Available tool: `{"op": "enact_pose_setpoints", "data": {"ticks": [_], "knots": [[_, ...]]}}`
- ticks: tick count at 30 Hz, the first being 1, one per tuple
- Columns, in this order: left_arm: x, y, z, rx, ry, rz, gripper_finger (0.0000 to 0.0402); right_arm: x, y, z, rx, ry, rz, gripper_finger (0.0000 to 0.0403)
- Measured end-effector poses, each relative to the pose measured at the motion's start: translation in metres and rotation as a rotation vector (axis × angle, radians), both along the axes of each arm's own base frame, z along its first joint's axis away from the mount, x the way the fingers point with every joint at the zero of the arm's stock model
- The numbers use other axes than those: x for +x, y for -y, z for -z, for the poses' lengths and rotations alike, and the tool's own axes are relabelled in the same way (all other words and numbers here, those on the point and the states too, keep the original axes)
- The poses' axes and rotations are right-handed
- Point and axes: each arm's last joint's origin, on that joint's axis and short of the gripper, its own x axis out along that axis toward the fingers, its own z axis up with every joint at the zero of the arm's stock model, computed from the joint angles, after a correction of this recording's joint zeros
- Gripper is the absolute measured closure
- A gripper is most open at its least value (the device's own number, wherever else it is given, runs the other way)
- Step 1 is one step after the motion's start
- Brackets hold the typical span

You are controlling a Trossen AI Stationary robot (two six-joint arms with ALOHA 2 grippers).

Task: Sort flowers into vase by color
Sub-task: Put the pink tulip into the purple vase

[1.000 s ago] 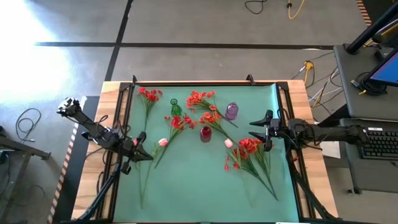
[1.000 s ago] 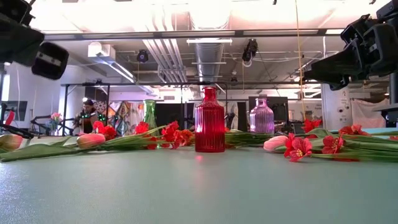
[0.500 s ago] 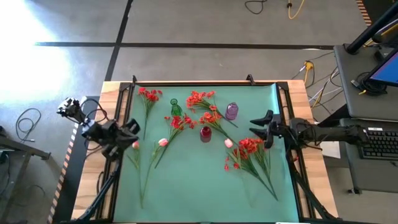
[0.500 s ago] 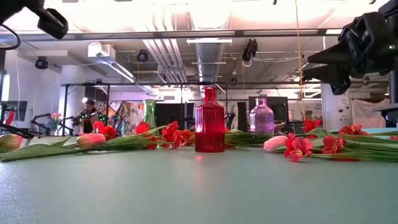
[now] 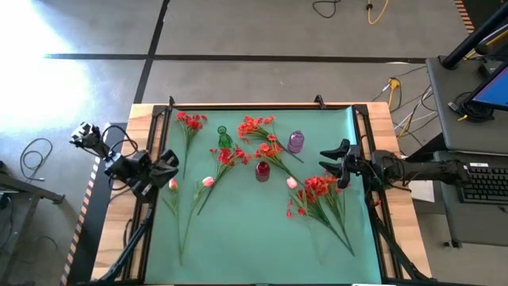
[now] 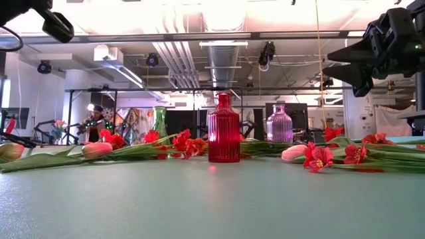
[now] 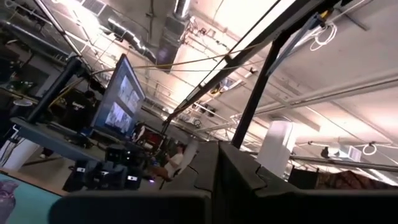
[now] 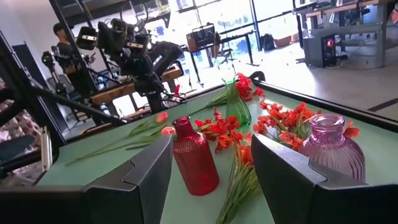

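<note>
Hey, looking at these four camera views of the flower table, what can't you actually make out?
- Left gripper: its wrist view tilts up at the ceiling, so no flowers show there.
- Green vase: in the low view, red blossoms cover its base.
- Pink tulip buds: too small from above to tell their stems apart.

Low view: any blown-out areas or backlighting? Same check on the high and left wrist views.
Low view: ceiling strip along the top is blown out; the red vase and purple vase are backlit against the bright room. High view: glare washes out the floor at upper left; the green mat is evenly lit. Left wrist view: aimed up at bright ceiling, so the left pincer is nearly a silhouette.
</note>
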Motion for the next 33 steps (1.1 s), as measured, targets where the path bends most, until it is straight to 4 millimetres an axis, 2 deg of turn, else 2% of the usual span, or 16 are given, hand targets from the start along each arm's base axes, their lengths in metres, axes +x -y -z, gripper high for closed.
{"op": "enact_pose_setpoints", "data": {"ticks": [11,13,17,20,23,26,33], "knots": [[0.019,0.014,0.014,0.107,-0.127,-0.007,0.0401,0.000,0.000,-0.005,-0.010,0.053,0.001,0.0193],[0.023,0.017,0.016,0.128,-0.154,-0.007,0.0401,0.000,0.000,-0.009,0.032,0.095,-0.002,0.0193],[0.033,0.025,0.009,0.164,-0.207,-0.012,0.0401,0.000,-0.003,-0.025,0.090,0.135,-0.064,0.0193],[0.044,0.030,-0.002,0.165,-0.286,-0.095,0.0402,0.004,-0.006,-0.044,0.099,0.137,-0.099,0.0193],[0.053,0.033,-0.010,0.120,-0.415,-0.195,0.0401,0.014,-0.009,-0.056,0.117,0.020,-0.115,0.0193],[0.059,0.036,-0.013,0.073,-0.555,-0.210,0.0401,0.029,-0.012,-0.066,0.172,-0.167,-0.111,0.0193],[0.056,0.035,-0.018,-0.033,-0.890,-0.219,0.0401,0.049,-0.019,-0.088,0.350,-0.534,-0.036,0.0193]]}}
